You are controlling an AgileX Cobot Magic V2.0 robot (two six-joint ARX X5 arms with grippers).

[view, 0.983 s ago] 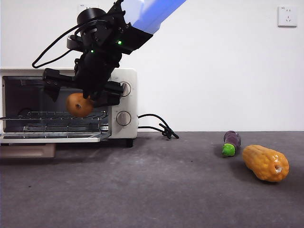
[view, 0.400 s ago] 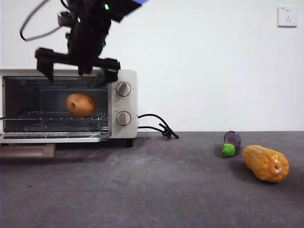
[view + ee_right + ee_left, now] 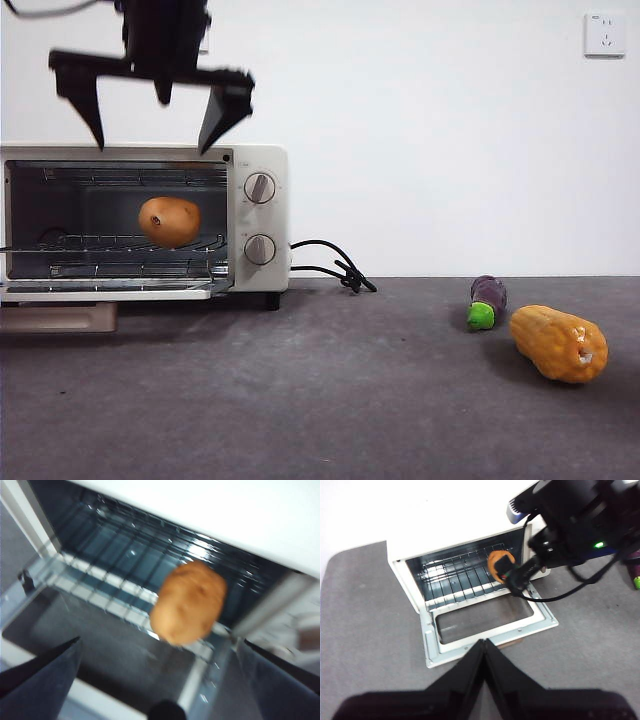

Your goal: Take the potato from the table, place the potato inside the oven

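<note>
The orange-brown potato (image 3: 169,221) lies on the wire rack inside the cream-white oven (image 3: 258,215), whose door (image 3: 490,625) is folded down flat. My right gripper (image 3: 152,147) hangs open above the oven's top, well clear of the potato, with nothing between its jaws. In the right wrist view the potato (image 3: 189,602) rests on the rack between the wide-spread jaws. My left gripper (image 3: 484,642) is shut and empty, back from the oven over the dark grey table (image 3: 320,400). From there the potato (image 3: 497,562) shows partly behind the right arm.
A purple eggplant (image 3: 487,300) and a yellow-orange squash lie on the table at the right. The oven's black cord (image 3: 330,265) trails beside it. A wall socket (image 3: 605,33) is at the upper right.
The right gripper rose from the oven's mouth to above its top. The potato stays on the rack.
</note>
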